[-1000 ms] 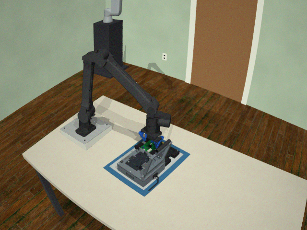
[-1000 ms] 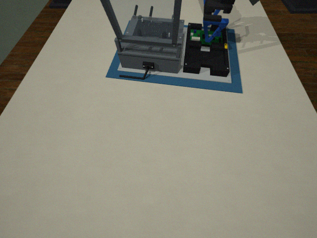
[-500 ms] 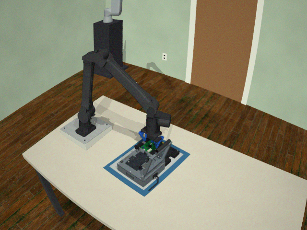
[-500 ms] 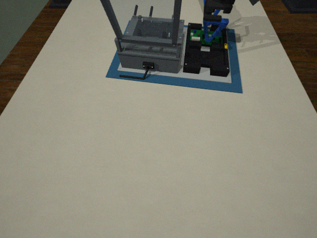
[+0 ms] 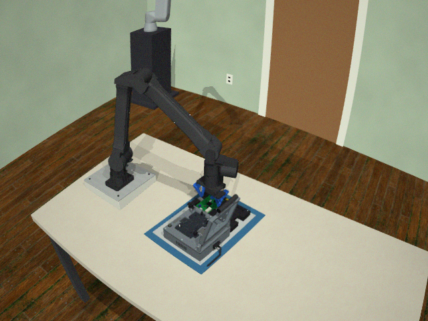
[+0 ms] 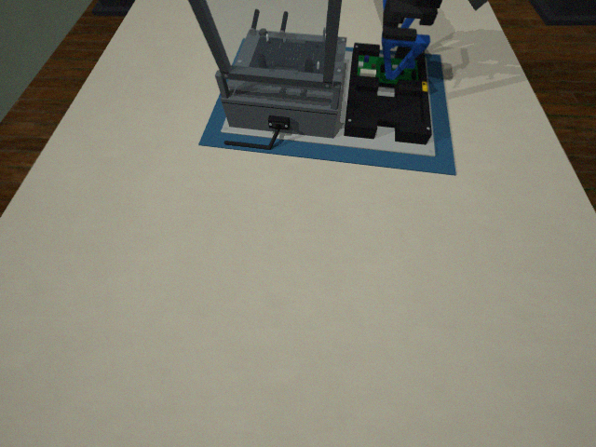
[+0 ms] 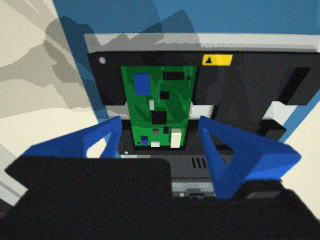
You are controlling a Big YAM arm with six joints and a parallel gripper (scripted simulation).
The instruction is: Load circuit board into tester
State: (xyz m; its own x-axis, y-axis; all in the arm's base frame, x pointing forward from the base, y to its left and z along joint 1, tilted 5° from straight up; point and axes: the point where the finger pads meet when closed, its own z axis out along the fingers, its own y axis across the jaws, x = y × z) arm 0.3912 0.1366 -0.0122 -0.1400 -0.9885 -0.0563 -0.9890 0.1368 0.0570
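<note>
The green circuit board [image 7: 159, 100] [image 6: 374, 68] [image 5: 206, 204] lies face up in the far pocket of the black tray [image 7: 250, 85] [image 6: 365, 120] [image 5: 243, 214]. Its white connector [image 7: 175, 137] is at the end toward the tester. My blue-fingered gripper [image 7: 159, 124] [image 6: 393, 74] [image 5: 210, 197] is open and empty. It hangs low over the board, with one finger beside each long edge. The grey tester [image 6: 284, 115] [image 5: 182, 238] stands beside the tray with its lid [image 6: 331, 38] [image 5: 221, 215] raised. Its plate is bare.
Tester and tray stand on a grey base on a blue mat [image 6: 336, 154] [image 5: 155, 236]. A black cable [image 6: 250, 142] runs from the tester's front. The tray's near pocket [image 6: 401, 108] holds nothing. The arm's base plate [image 5: 138, 188] sits at the table's back left.
</note>
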